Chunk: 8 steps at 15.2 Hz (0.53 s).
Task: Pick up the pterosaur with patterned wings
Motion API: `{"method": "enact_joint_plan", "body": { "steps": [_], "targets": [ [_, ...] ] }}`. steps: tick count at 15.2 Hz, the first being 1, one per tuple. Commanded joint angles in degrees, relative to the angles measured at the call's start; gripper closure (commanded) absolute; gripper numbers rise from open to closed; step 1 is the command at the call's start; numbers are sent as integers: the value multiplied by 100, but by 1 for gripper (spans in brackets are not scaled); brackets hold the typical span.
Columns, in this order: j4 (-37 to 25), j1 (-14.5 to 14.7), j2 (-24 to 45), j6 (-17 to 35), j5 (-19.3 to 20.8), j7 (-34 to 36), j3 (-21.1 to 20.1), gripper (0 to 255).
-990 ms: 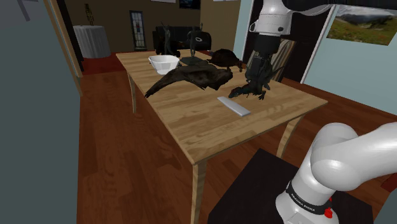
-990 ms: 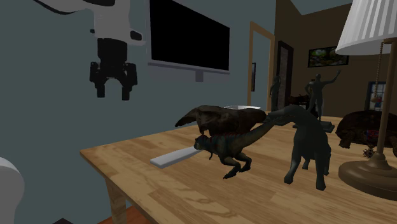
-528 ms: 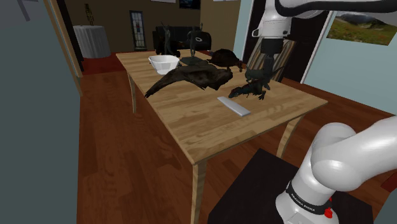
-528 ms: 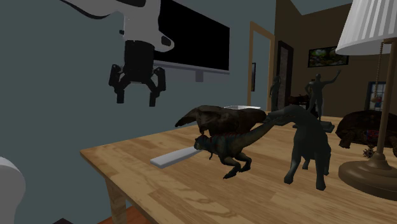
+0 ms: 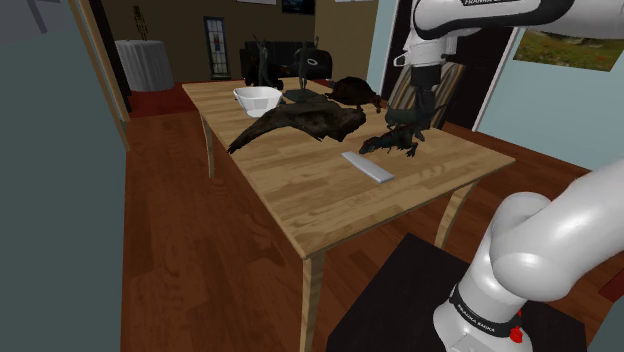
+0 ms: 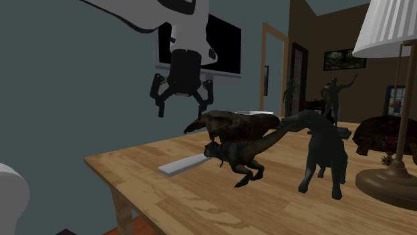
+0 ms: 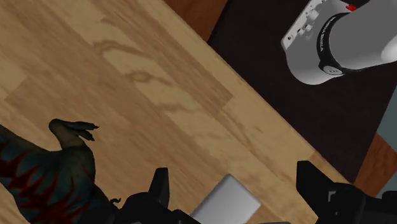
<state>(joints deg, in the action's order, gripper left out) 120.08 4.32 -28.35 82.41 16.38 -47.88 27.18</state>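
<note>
The pterosaur [image 5: 393, 145] is a small dark creature with blue and red markings, standing on the wooden table [image 5: 300, 200] towards its far side. In the second exterior view the pterosaur [image 6: 237, 152] has a bigger brown creature lying behind it. My gripper [image 5: 412, 112] hangs open in the air just above and behind it, touching nothing. The gripper [image 6: 182, 107] sits above the pterosaur, towards that view's left. In the wrist view the patterned pterosaur [image 7: 44, 181] lies outside one finger of the open gripper [image 7: 234, 183].
A flat grey slab [image 5: 367, 166] lies beside the pterosaur. A bigger dark winged creature [image 5: 300, 122], a white bowl [image 5: 257, 98], a turtle [image 5: 355, 92] and dark figurines stand farther along. A lamp [image 6: 394, 100] and a dark four-legged figure [image 6: 324, 150] stand close by.
The open gripper has swung towards the second exterior view's right and come down, from well away from the pterosaur to above and left of it. The objects have not moved.
</note>
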Motion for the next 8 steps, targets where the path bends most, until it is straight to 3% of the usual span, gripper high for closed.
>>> {"method": "enact_joint_plan", "body": {
  "steps": [1,8],
  "targets": [
    [-213,51,335,58,155,-571,271,0],
    [-1311,188,1967,395,229,-2561,1161,0]
  ]
}}
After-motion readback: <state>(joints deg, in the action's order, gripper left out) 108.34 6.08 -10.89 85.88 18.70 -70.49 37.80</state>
